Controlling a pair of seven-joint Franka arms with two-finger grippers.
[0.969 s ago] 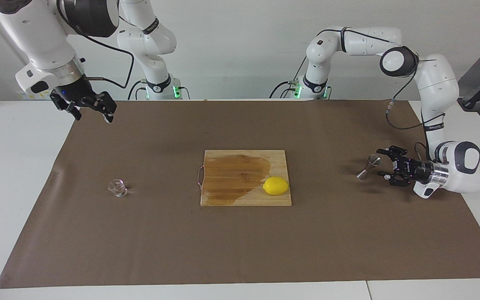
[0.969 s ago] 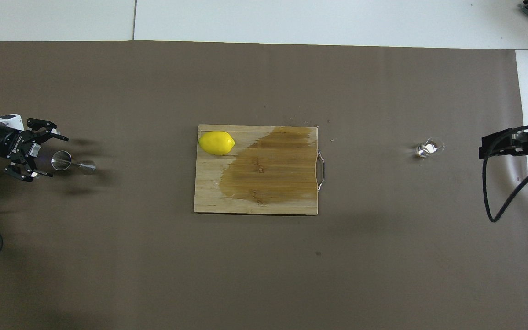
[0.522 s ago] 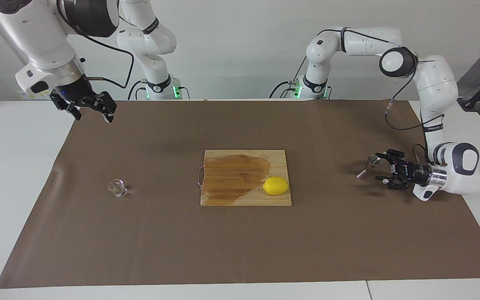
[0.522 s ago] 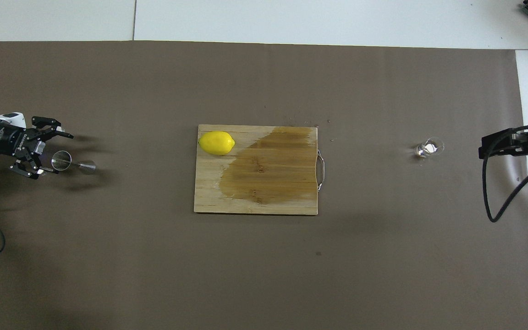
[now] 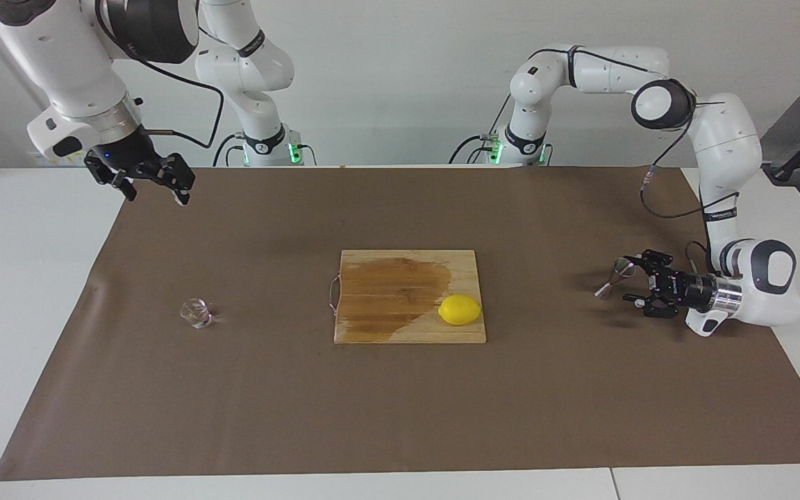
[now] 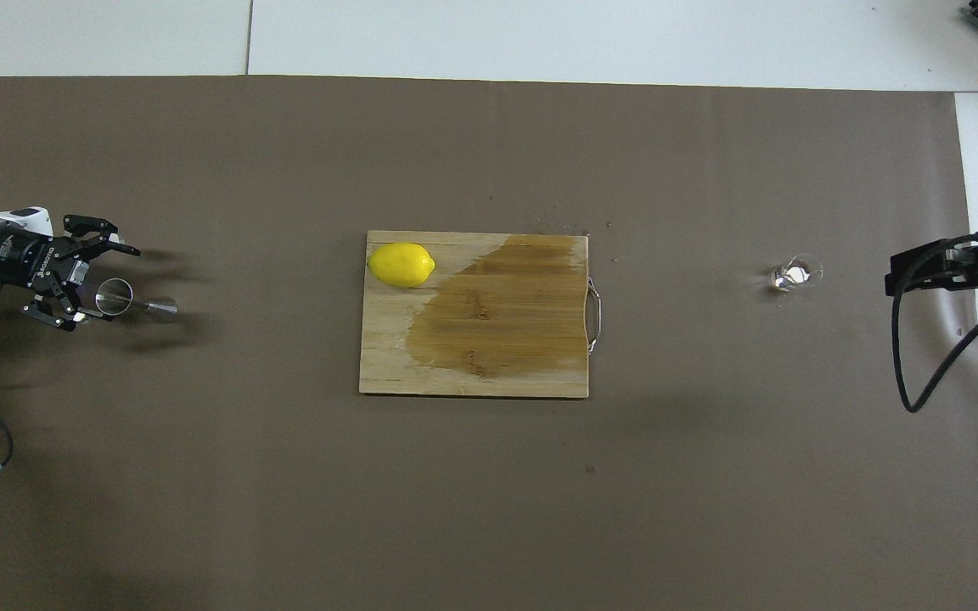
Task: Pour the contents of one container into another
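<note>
left gripper [image 5: 635, 280]: held wide open, low beside the jigger [image 5: 613, 277]
right gripper [image 5: 152, 182]: kept open, raised near the table's edge
glass cup [image 5: 196, 313]: left untouched

Right pincer [image 6: 947, 271] in plain view

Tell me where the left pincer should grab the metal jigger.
Grip the jigger at its narrow waist, where the two cones meet. It stands upright with its wide mouth up, beside the open left pincer, so come in low from the left arm's end of the table, straddling the waist.
</note>
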